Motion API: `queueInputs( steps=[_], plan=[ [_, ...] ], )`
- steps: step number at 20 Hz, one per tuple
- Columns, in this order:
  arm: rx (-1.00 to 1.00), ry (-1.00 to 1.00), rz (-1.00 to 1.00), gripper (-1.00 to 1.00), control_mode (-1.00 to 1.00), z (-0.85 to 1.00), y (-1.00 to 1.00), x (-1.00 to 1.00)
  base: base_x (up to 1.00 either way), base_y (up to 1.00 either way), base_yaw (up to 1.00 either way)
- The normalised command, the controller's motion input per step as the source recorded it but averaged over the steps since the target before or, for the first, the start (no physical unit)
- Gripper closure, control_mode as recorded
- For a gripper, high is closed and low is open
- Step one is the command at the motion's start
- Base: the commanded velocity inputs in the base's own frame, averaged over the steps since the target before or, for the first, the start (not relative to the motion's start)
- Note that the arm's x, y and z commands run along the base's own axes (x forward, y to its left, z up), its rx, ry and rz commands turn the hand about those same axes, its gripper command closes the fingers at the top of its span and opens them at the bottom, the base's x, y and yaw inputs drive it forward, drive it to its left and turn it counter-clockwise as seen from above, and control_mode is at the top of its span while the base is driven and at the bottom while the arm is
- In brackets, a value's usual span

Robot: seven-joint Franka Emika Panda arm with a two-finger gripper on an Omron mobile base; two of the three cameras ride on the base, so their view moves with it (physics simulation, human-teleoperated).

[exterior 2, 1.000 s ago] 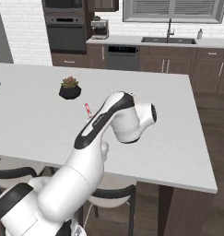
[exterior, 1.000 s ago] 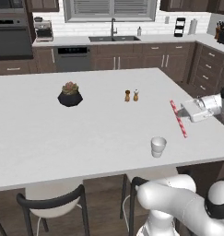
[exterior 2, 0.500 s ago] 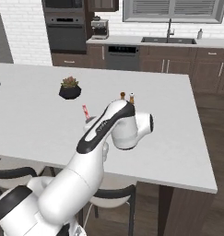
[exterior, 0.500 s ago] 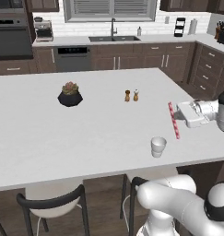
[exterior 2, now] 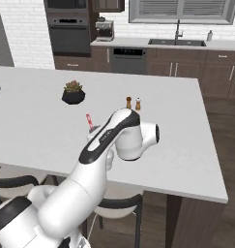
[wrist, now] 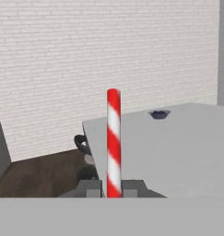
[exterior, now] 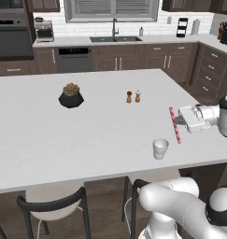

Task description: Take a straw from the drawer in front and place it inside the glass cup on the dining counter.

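Observation:
My gripper [exterior: 181, 121] is shut on the red-and-white striped straw [exterior: 174, 125] and holds it over the right part of the white dining counter [exterior: 101, 126]. The small whitish glass cup [exterior: 160, 148] stands near the counter's front edge, a little left of and below the straw's lower end. In the hand view the straw [wrist: 114, 138] rises straight up between the two fingertips [wrist: 89, 188]. From the right base view the straw's top [exterior 2: 89, 119] pokes out behind my arm, which hides part of the cup. The drawer is out of view.
A dark pot with a succulent [exterior: 71, 95] and two small shakers [exterior: 133, 97] stand mid-counter. A blue bowl [wrist: 159, 113] sits at the counter's far end. Black-backed stools [exterior: 52, 205] line the front edge. Cabinets, sink and oven run along the back wall.
The gripper has carried the straw a little to the left, closer to the cup. The cup, pot and shakers have stayed put.

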Motion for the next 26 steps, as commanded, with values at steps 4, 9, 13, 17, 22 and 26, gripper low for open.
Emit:
queueInputs(
  steps=[4, 9, 13, 17, 22, 26],
  plan=[
    [0.0, 0.0, 0.0, 1.0, -1.0, -0.1, 0.0, 0.0, 0.0, 0.0, 0.0],
    [0.0, 0.0, 0.0, 1.0, -1.0, -0.11, 0.0, 0.07, 0.0, 0.0, 0.0],
    [0.0, 0.0, 0.0, 1.0, -1.0, -0.09, 0.02, 0.14, 0.0, 0.0, 0.0],
    [0.0, 0.0, 0.0, 1.0, -1.0, -0.02, 0.05, 0.15, 0.0, 0.0, 0.0],
    [0.0, 0.0, 0.0, 1.0, -1.0, -0.09, 0.05, 0.13, 0.0, 0.0, 0.0],
    [0.0, 0.0, 0.0, 1.0, -1.0, -0.14, 0.02, 0.1, 0.0, 0.0, 0.0]
  ],
)
